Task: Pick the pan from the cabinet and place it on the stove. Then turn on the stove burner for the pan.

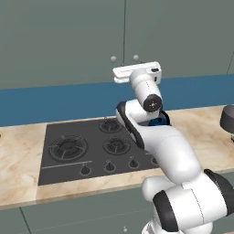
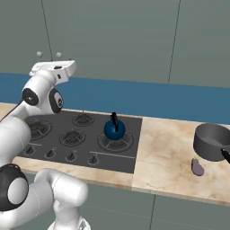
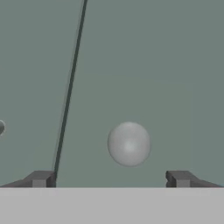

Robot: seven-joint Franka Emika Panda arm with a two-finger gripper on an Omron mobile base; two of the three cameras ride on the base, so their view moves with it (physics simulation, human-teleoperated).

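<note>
Here the stove serves as the landmark: a black four-burner gas cooktop set into the pale marbled counter, its row of small knobs along the near edge. The large ringed stove burner at its left end is bare. On its right-end burner stands a round blue kettle, and well to the right of the cooktop on the counter sits a deep dark-grey pot with a small purple object just in front of it. Above and behind the stove, past the blue wall strip, hangs the grey-green cabinet, both doors closed. The gripper is raised to it, fingers spread wide apart and empty, the right door's round pale knob between them. The pan cannot be seen.
</note>
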